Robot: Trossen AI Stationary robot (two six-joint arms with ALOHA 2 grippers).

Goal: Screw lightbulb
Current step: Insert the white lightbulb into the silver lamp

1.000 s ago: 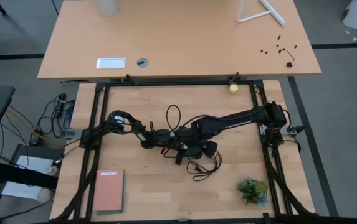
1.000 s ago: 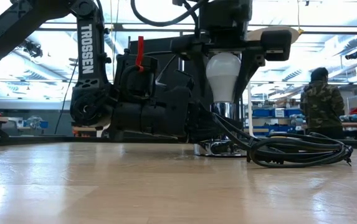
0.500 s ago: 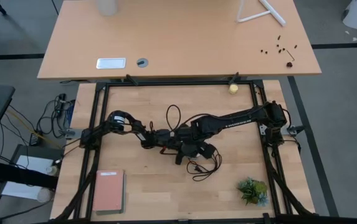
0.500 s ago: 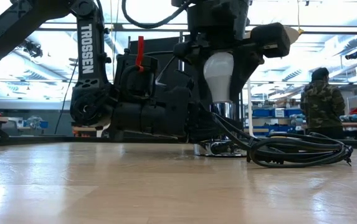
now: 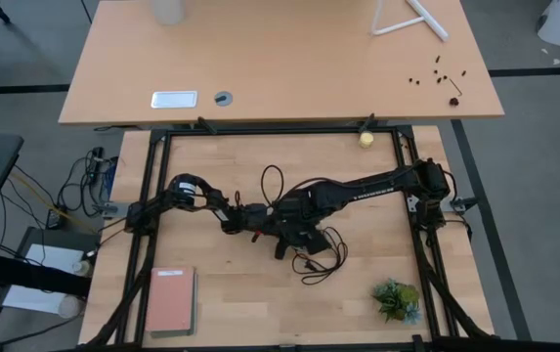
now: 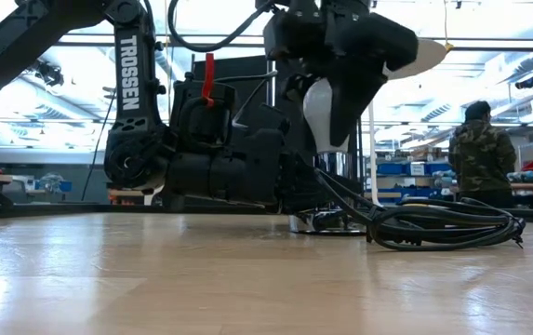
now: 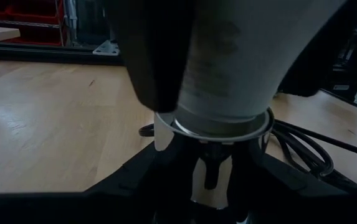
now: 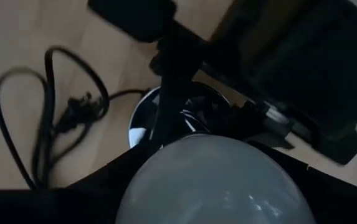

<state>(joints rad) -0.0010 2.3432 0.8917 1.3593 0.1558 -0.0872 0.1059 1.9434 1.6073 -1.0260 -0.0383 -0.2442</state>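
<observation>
Pale wooden counter [image 6: 247, 279] fills the foreground of the low view, bare up to a coil of black cord [image 6: 443, 228]. Behind the cord stands the silver socket [image 6: 326, 221], gripped low at its base by the left hand [image 5: 260, 220], whose dark body lies along the counter; its fingers bracket the socket in the left wrist view, closed on it.

Above the socket hangs the lightbulb [image 6: 320, 113], held at its round end by the right hand [image 5: 297, 223], fingers clamped on the frosted glass [image 8: 212, 180]. The narrow base points down toward the socket mouth; the long axis is near vertical, tilted slightly. In the left wrist view the bulb neck [image 7: 228, 68] sits at the socket's metal ring [image 7: 218, 127]; thread engagement cannot be confirmed.

Critical relation: the bulb axis needs to line up with the socket axis directly below, and only the right hand can supply the rotation.

Compared with one second ago, the right hand has rotated about the bulb's axis and the bulb has shifted slightly leftward in the low view. A person [image 6: 480, 154] stands far behind in the room.
</observation>
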